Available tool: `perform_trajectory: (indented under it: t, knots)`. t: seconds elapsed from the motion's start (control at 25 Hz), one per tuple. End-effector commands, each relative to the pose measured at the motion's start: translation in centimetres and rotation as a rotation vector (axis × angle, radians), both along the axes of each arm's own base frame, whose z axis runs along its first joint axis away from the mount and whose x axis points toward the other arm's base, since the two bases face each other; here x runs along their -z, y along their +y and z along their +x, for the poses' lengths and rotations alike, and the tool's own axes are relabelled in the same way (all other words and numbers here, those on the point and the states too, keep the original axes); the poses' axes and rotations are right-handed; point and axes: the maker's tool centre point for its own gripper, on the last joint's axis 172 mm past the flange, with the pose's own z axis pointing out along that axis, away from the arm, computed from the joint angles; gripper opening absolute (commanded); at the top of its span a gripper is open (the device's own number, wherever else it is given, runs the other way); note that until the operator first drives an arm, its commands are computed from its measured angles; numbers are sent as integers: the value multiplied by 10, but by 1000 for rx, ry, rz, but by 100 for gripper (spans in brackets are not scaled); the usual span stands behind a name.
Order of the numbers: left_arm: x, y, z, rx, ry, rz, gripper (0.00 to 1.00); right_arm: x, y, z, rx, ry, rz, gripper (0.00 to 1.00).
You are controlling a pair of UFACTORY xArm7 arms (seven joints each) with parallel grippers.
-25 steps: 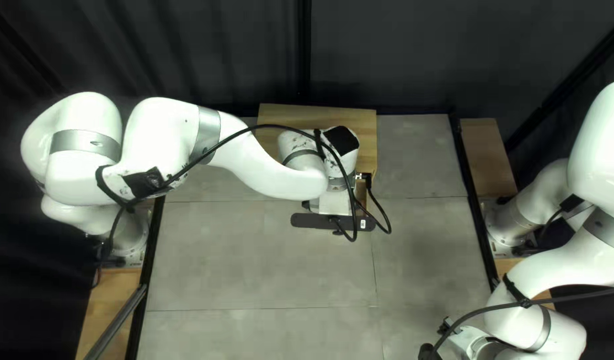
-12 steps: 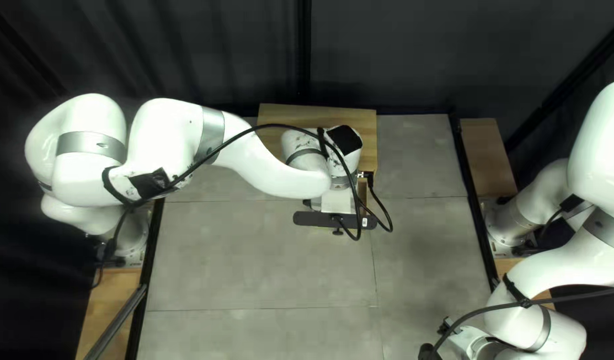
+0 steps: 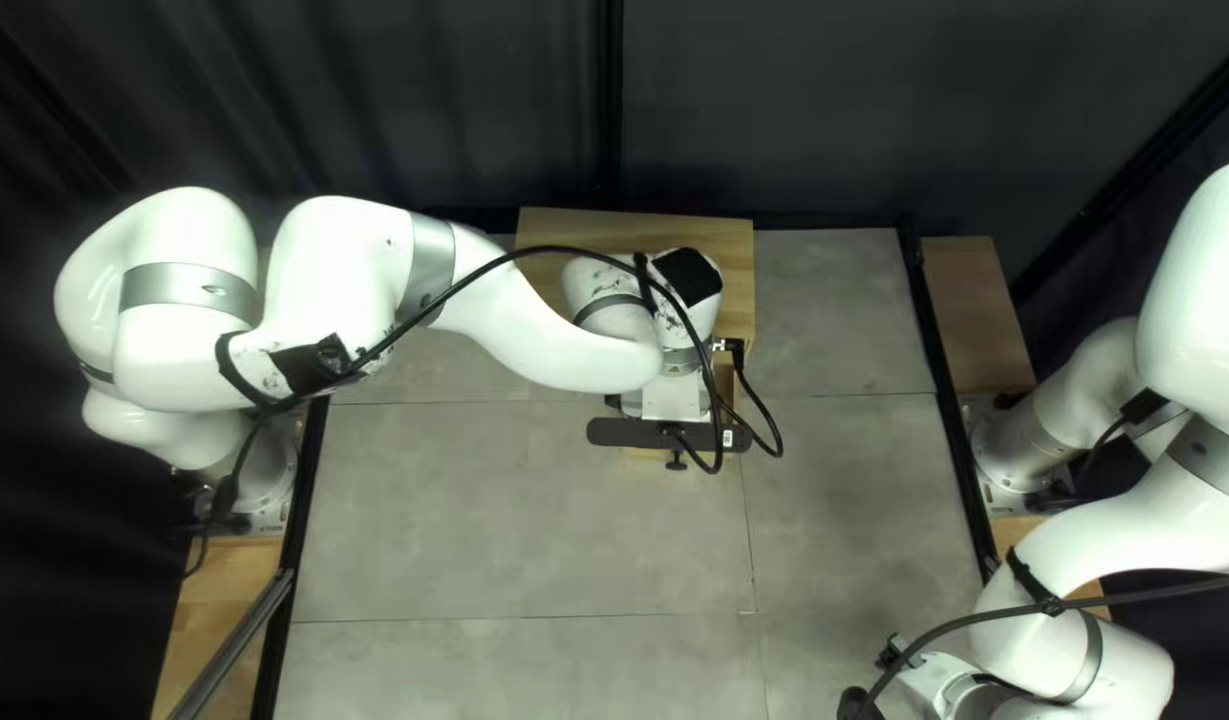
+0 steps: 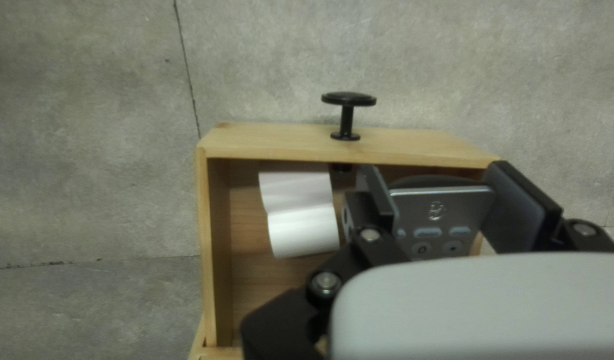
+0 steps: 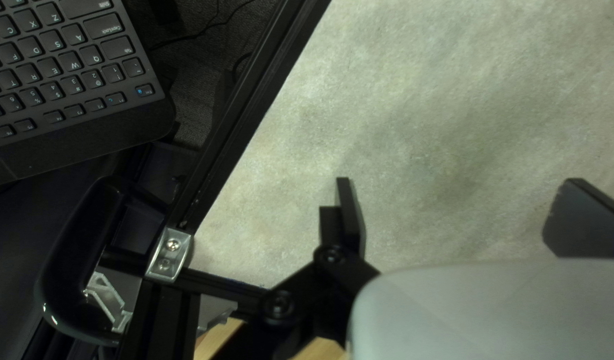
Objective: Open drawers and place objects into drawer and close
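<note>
Clasping a device point(image 4: 443, 208), left pincer point(image 3: 676, 400) overhangs grey table point(image 3: 508, 520) near curtain point(image 3: 801, 120); right pincer point(image 3: 924, 683) gapes.

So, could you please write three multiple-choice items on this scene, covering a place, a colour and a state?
1. Where is the white object?
A) inside the drawer
B) on a keyboard
C) under the right arm

2. What colour is the drawer's knob?
A) white
B) black
C) red

3. How does the drawer stand?
A) shut
B) upside down
C) open

1: A, it lies within the drawer's wooden walls.
2: B, the knob on its front is black.
3: C, its inside shows in the left wrist view.
</note>
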Motion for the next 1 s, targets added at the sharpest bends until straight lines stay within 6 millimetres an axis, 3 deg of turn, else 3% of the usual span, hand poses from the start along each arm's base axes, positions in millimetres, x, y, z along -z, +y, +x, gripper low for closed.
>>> perform_trajectory:
  t: [0.04,1.0]
  knots:
    - [0,4,1,2,-3,11,0,0,0,0,0,0,0,100]
    - [10,11,4,-7,4,49,0,0,0,0,0,0,0,100]
